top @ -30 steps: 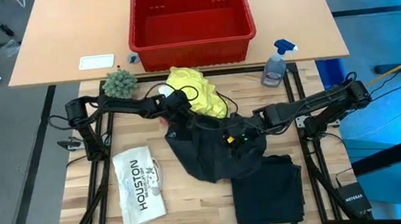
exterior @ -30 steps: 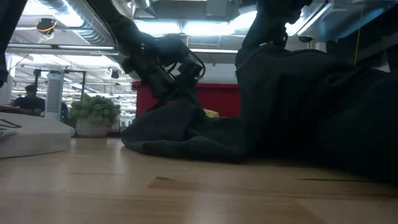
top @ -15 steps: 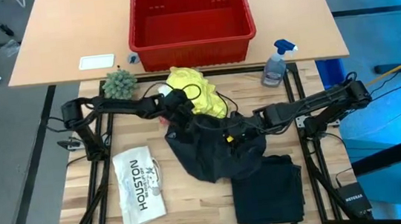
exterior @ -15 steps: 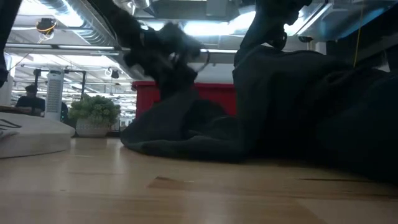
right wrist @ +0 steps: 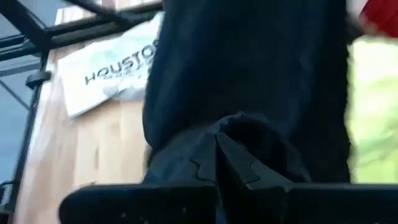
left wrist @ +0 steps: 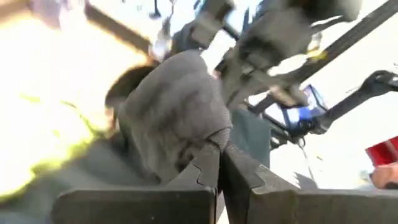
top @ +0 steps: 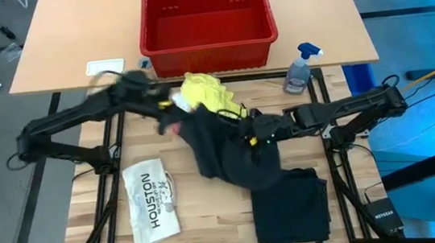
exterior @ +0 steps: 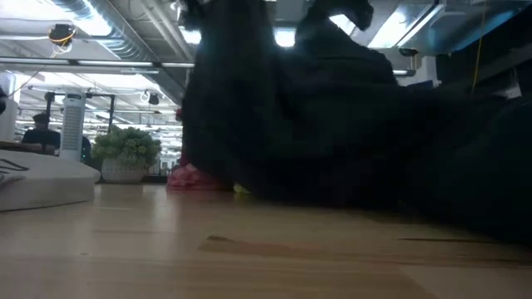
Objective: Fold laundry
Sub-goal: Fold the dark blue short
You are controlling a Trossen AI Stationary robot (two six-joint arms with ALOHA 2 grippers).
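Wooden tabletop (top: 211,211) carries black trousers (top: 233,152) lifted mid-table beside the yellow T-shirt (top: 208,94), pinched tight on one side by the left gripper (left wrist: 219,155) and on the other by the right gripper (right wrist: 217,149).

- We see a red plastic basket (top: 205,13) standing on the pale far tabletop (top: 71,40).
- Left of it lies a small flat white card (top: 105,67).
- We spot a clear spray bottle with a blue trigger (top: 300,68) near the basket's right corner.
- A flat white item printed "HOUSTON" (top: 152,201) lies on the wooden slatted worktop (top: 203,216).
- We catch a small green potted plant (exterior: 126,154) in the low view.
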